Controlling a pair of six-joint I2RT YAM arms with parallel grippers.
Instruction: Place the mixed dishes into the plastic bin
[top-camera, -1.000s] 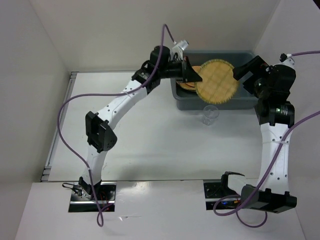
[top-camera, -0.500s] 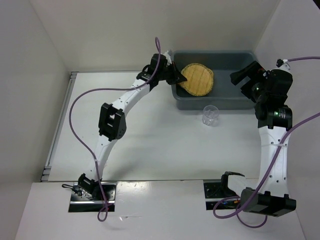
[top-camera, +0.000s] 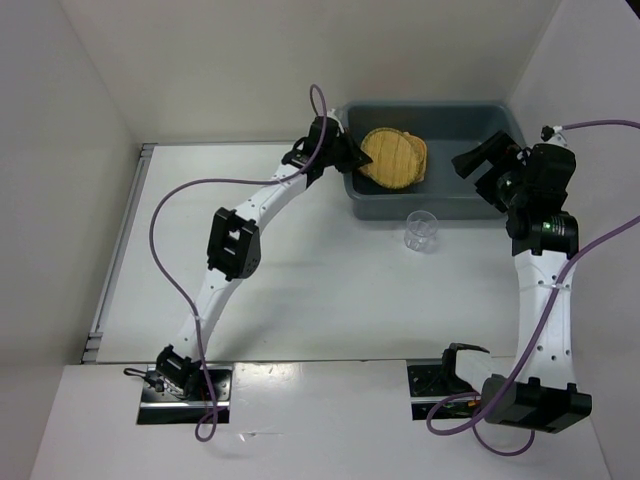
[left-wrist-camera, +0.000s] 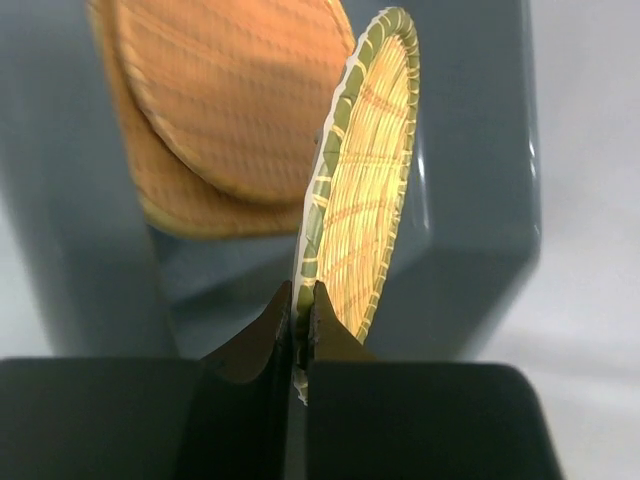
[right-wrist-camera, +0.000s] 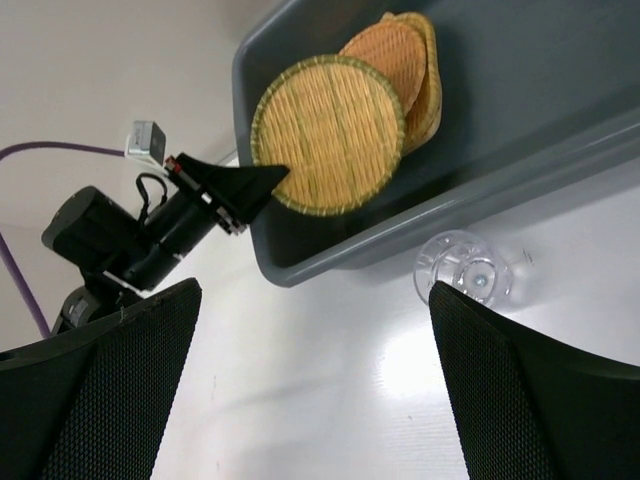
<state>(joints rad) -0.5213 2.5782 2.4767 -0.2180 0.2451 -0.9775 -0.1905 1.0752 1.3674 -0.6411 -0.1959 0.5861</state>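
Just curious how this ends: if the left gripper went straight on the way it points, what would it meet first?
Shut on the yellow plate, the left gripper points into the bin; probably the orange plates lying there come first, though depth is unclear.

Top view overhead, far; both wrist views (left very close) share plastic bin (top-camera: 455, 140) interior.

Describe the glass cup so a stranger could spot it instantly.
Find the grey-blue plastic bin at the far right of the table. Just outside its near wall sits the small glass cup. It alone is clear; the woven plates are inside the bin.
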